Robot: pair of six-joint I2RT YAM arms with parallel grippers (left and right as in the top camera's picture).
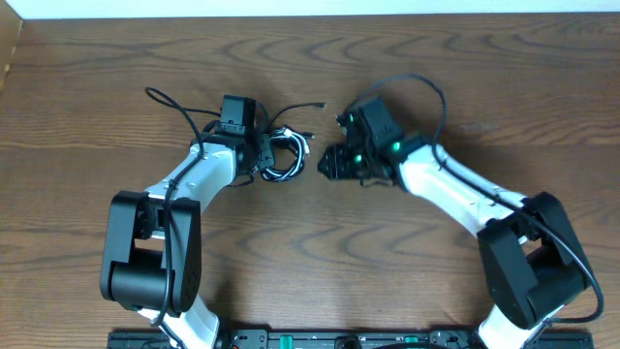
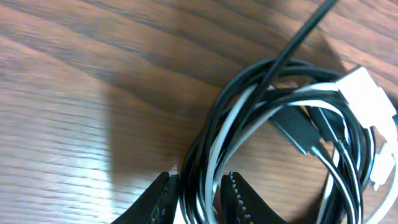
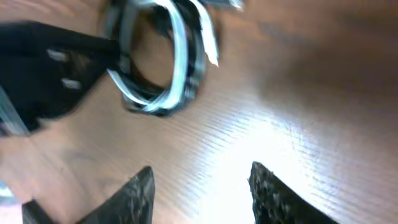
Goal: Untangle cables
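Note:
The cables [image 1: 288, 155] lie as a small black-and-white coil on the wooden table, between the two arms. My left gripper [image 1: 264, 155] is at the coil's left side. In the left wrist view its jaws press on several black and white strands of the cables [image 2: 273, 118], so the left gripper [image 2: 199, 194] is shut on them. A white plug [image 2: 367, 99] rests on the coil's far side, and a black strand [image 2: 311, 25] runs away from it. My right gripper [image 1: 330, 163] is just right of the coil, apart from it. In the right wrist view the right gripper [image 3: 202, 183] is open over bare wood, with the cables [image 3: 163, 68] ahead of it.
A thin black tail with a small plug [image 1: 312, 106] trails from the coil toward the back. Another thin black cord [image 1: 165, 100] curves off to the left behind the left arm. The table's far edge [image 1: 310, 14] runs along the top.

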